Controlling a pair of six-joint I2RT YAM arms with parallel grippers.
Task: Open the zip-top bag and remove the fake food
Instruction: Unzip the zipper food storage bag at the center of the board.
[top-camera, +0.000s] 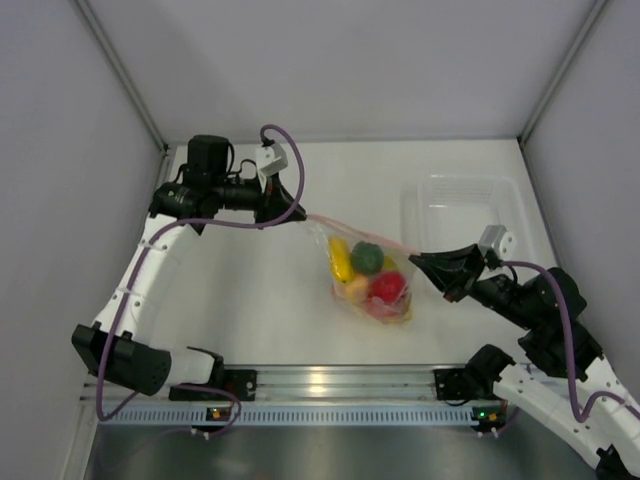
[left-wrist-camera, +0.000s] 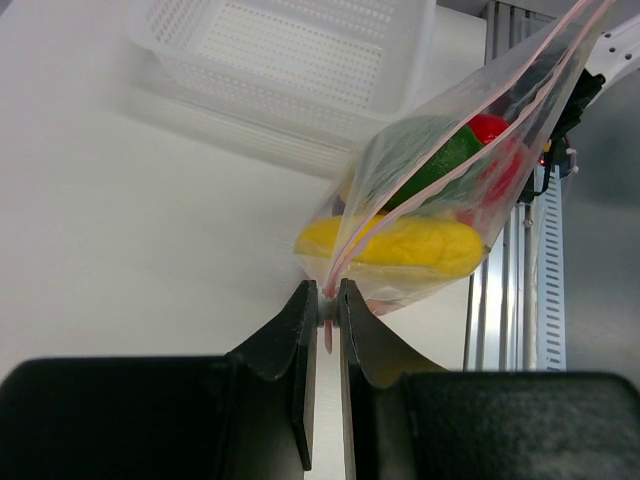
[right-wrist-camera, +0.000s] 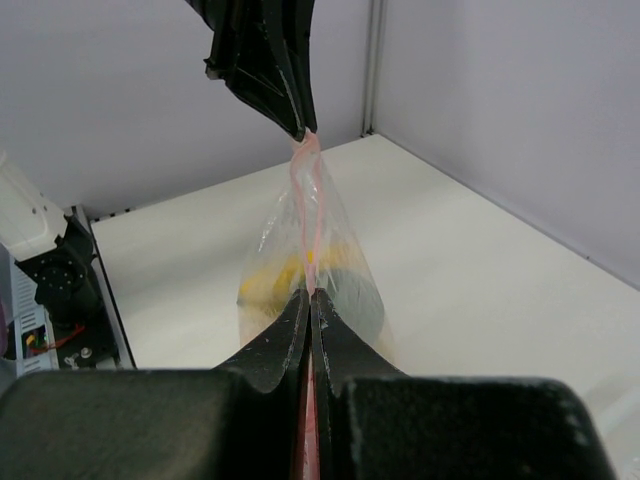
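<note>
At the left of the top view, the left hand (top-camera: 299, 214) reaches in from the far-left side of the bench (top-camera: 250, 300). Its fingers are pinched on 1 end of the zip-top bag (top-camera: 366, 276), right at the pink zip strip (top-camera: 350, 228). The left wrist view shows the 2 fingers (left-wrist-camera: 300, 330) nearly together, with only the thin corner of the bag (left-wrist-camera: 440, 180) between them.

From that corner the strip runs taut to the right and slightly toward the near edge, so the bag's long axis lies from upper left to lower right in the top view. The mouth edge is uppermost and the bag's body sags below it, toward the arm bases. Whether the zip is sealed or partly parted cannot be told, nor whether the bag's bottom rests on the bench.

The fake food (top-camera: 368, 275) is bunched in the sagging body: a yellow banana (top-camera: 340, 258) on the left, a green piece (top-camera: 366, 258) beside it, and a red piece (top-camera: 388, 287) lower right.

The right hand (top-camera: 413, 258) grips the strip's other end. In the right wrist view it (right-wrist-camera: 308, 296) is clamped tight on the pink edge, the bag (right-wrist-camera: 312, 255) hanging beyond, and the left hand (right-wrist-camera: 300, 130) holds the far tip.

A clear tray (top-camera: 415, 200) sits at the far right of the bench, apart from the bag.
</note>
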